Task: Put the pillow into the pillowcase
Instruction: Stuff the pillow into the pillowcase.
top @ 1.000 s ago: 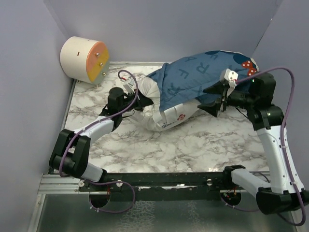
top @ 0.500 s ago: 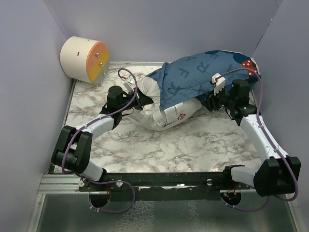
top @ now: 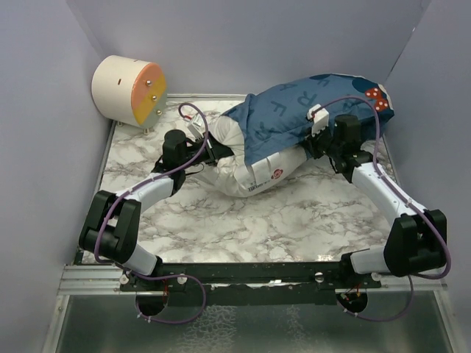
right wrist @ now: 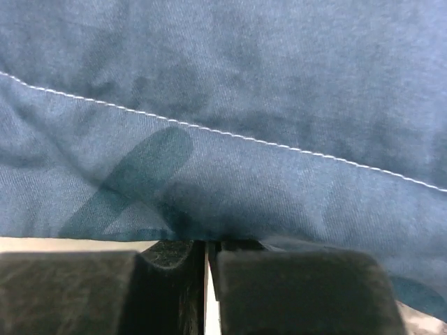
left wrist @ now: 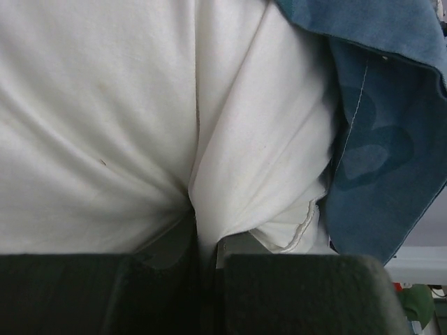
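Blue printed fabric covers most of the pillow: the pillowcase is drawn over its far end toward the back right corner of the marble tabletop, while the near white end, with its small label, juts out bare toward the left. The left claw is closed tight on a pinch of that exposed white cover; its wrist view shows the cloth gathered into a deep crease running down between the shut pads, with the case's hem hanging just beside it. That hold looks meant to anchor the pillow, or feed it forward, while the other arm works the case. The right claw sits at the lower edge of the pillowcase, and its wrist view shows the pads drawn together with blue cloth and a line of white stitching right against them, so it appears clamped on the hem, likely to tug the opening further along the pillow. Compared with a second ago, the right arm has come down from just above, where its claw stood spread wide beside the case, and it has since closed on the fabric; the left arm and the pillow have barely shifted. The cream cylinder in the back left corner stays untouched
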Controlling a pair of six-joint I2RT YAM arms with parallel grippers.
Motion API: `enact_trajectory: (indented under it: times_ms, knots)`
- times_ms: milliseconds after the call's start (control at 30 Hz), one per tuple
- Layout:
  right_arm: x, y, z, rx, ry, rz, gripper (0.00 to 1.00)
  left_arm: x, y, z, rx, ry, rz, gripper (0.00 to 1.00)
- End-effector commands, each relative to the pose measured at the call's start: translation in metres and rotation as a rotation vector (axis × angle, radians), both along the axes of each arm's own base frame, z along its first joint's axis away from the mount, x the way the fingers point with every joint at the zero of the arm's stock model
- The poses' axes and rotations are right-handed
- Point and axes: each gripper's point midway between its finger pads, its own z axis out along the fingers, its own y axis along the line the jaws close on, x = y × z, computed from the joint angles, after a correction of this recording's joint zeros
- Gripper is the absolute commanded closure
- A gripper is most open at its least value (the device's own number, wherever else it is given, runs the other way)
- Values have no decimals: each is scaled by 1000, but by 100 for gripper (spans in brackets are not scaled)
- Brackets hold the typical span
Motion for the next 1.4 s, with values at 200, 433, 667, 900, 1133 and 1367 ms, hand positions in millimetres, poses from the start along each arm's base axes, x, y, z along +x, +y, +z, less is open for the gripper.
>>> enact_trajectory:
  times_ms: [200,433,667,900,1133,1367]
  knots:
    - [-42,40,177,106,-342,278,99,-3,9,10,58,23,9,100]
    - [-120,90,271,331,-295,712,99,-13,-3,45,74,-20,-6,100]
    - [-87,129,198,344,-36,719,99,-13,-6,15,180,7,18,100]
    - [-84,96,157,171,-133,580,73,1,16,-50,221,131,72,100]
    - [-73,19,138,82,-184,291,56,27,21,-54,209,142,91,100]
    - [-25,-22,81,-37,-145,43,56,33,18,-48,212,130,69,100]
